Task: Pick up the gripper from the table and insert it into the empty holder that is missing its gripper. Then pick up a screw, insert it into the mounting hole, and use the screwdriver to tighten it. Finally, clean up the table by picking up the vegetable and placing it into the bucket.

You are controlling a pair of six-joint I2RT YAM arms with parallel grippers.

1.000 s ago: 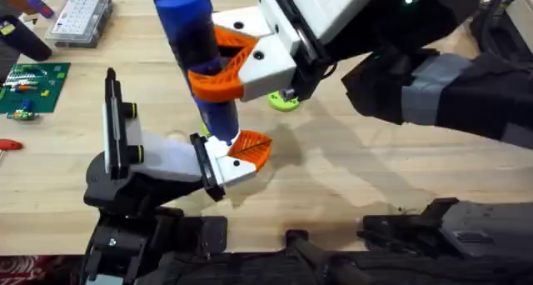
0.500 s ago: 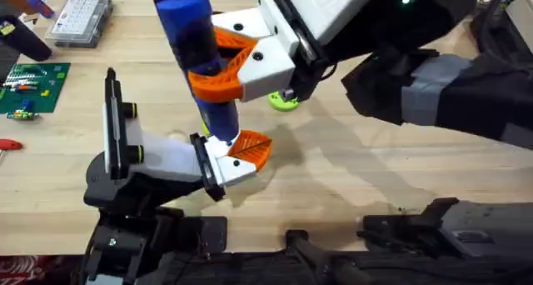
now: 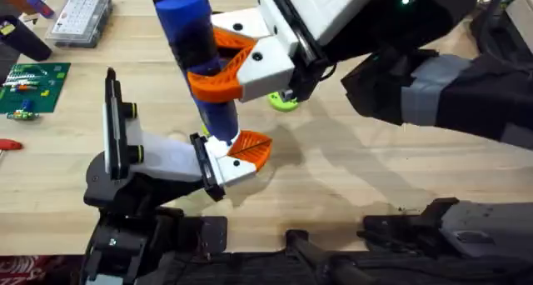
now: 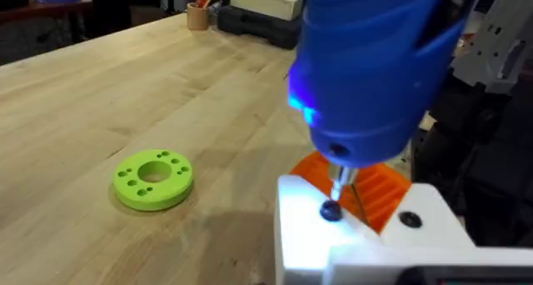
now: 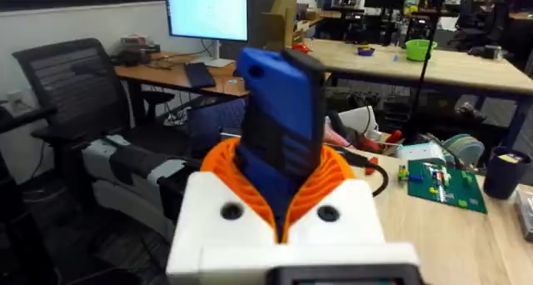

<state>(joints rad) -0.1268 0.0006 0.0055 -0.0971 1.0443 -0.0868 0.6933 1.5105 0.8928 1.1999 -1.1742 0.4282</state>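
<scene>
Gripping screwdriver [image 3: 198, 60] | right gripper [image 3: 226, 64] jaws clamped on barrel | left gripper [image 3: 241, 156] jaws: cannot tell

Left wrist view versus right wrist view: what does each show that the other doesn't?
Left wrist view alone: the screwdriver's thin metal bit pointing down at a dark screw in a white part, plus a green disc on the wooden table. Right wrist view alone: an office chair, a monitor, a green circuit board. Both: the blue screwdriver and orange ribbed pads.

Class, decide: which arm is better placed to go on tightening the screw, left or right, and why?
Right. Its gripper already holds the screwdriver upright, bit on the screw. The left gripper sits low beside the tip.
</scene>
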